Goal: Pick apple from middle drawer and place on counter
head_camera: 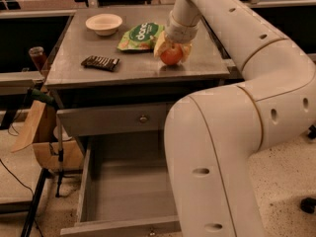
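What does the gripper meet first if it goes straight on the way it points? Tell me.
The gripper, shut on the apple, points down at the counter. The apple's underside would meet the counter first, just right of the green snack bag; whether it touches yet is unclear.

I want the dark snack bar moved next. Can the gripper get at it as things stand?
Probably not yet: the gripper, low over the counter, has its fingers shut on the apple. The snack bar itself lies uncovered nearby.
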You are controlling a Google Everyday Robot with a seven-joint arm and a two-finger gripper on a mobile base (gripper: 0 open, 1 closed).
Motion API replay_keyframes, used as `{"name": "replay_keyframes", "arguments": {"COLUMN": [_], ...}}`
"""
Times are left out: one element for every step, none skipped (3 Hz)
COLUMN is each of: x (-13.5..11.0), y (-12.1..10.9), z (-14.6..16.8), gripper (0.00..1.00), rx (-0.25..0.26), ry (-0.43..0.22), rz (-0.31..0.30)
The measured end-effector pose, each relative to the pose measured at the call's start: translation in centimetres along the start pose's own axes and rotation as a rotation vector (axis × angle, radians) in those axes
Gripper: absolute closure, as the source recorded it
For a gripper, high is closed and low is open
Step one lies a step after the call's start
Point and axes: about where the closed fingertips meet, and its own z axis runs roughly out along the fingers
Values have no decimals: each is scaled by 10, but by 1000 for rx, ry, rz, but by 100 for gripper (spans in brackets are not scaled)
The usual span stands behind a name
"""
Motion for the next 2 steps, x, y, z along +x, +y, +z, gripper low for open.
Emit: {"name": "replay_keyframes", "arguments": {"x": [1, 1], "y": [-11, -11], "z": [16, 17], "gripper": [0, 0], "rx": [22, 22], "ry": [47, 48], "rz": [21, 21]}}
